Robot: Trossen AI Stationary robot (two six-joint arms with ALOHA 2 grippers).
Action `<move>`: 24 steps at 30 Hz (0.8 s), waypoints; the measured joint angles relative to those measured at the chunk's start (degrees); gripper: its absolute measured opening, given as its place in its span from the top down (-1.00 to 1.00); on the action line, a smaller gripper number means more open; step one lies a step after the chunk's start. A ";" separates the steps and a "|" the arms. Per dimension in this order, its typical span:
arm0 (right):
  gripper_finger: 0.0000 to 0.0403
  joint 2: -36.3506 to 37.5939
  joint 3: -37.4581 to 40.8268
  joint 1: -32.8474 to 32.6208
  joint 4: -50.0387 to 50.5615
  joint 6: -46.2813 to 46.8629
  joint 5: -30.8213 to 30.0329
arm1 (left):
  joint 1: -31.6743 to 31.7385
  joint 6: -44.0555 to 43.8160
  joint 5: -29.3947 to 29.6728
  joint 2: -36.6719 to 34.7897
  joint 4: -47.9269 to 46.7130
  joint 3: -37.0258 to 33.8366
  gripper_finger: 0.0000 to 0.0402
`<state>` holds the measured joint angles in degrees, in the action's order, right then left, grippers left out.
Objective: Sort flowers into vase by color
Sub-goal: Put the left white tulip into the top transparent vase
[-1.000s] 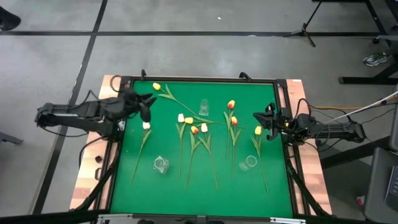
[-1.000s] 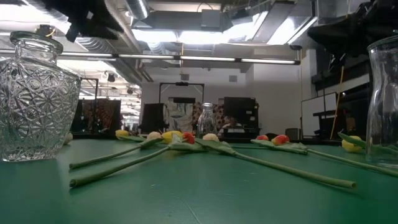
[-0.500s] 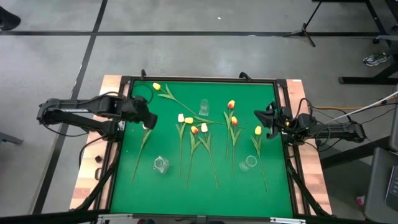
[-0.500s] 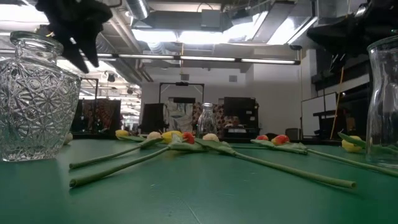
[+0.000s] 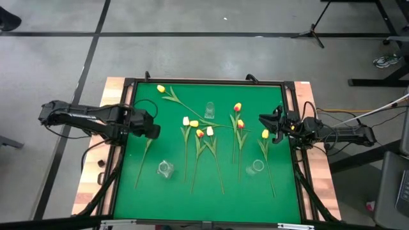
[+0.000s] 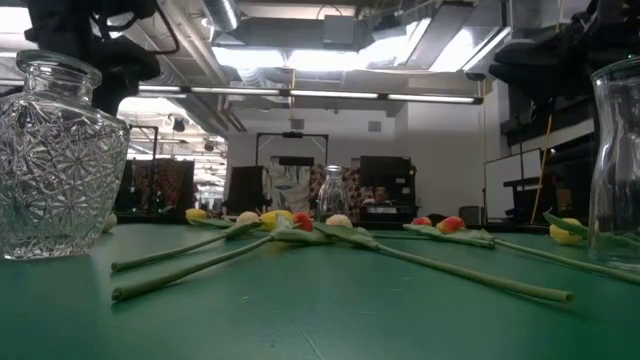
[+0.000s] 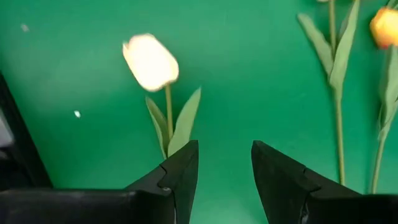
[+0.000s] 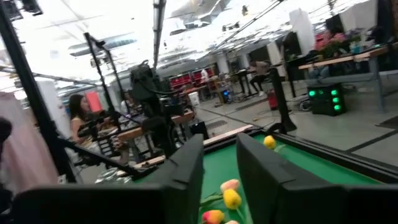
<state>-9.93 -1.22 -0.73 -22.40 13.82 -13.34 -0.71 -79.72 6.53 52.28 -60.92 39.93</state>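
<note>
Grey concrete floor (image 5: 192, 54) crossed by dark lines; bright ceiling strip lights (image 6: 330, 97); workshop desks (image 8: 336, 62), seated person (image 8: 79, 115) beyond.

The flowers (image 5: 209, 140), artificial tulips with long thin green stems and leaves, lie flat and scattered on the green table (image 5: 128, 185), their small heads yellow, creamy white or orange-red, most stems running lengthwise, some crossing near the middle.
</note>
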 joint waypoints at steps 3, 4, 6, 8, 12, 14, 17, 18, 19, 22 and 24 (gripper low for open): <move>0.33 -0.02 0.00 0.00 0.05 0.05 3.22 | -1.91 -1.17 -0.22 1.23 -0.01 -0.65 0.28; 0.29 -0.02 0.01 0.01 0.21 0.05 4.15 | -2.44 -1.15 -0.17 1.77 0.03 -0.65 0.28; 0.23 -0.02 0.00 0.00 0.40 0.05 5.50 | -3.47 -0.91 0.11 3.29 0.14 -0.65 0.28; 0.18 -0.02 0.01 0.00 0.45 0.05 6.01 | -4.67 -0.06 0.40 5.16 0.21 -0.65 0.28; 0.12 -0.02 -0.01 0.00 1.57 0.05 5.96 | -6.34 1.28 -0.04 9.08 1.36 -0.65 0.28; 0.11 -0.02 0.01 0.01 1.85 0.05 5.94 | -6.65 1.29 -0.05 10.72 1.95 -0.65 0.28; 0.11 -0.02 -0.01 0.01 2.62 0.05 5.94 | -7.34 0.85 -0.02 12.49 1.74 -0.65 0.28; 0.12 -0.02 -0.01 0.00 3.00 0.04 5.93 | -7.66 0.31 -0.03 12.94 1.72 -0.65 0.28; 0.12 -0.02 0.00 0.00 3.19 0.05 5.94 | -7.97 -0.26 -0.01 13.32 1.74 -0.65 0.28; 0.12 -0.02 -0.01 0.00 3.41 0.05 5.93 | -8.88 -0.97 0.17 14.25 1.79 -0.82 0.28; 0.12 -0.02 -0.01 0.00 3.49 0.05 5.92 | -9.23 -1.97 0.18 14.63 1.60 -1.54 0.28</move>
<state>-9.96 -1.23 -0.73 -18.91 13.87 -7.42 -9.94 -81.69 6.71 66.90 -59.32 38.40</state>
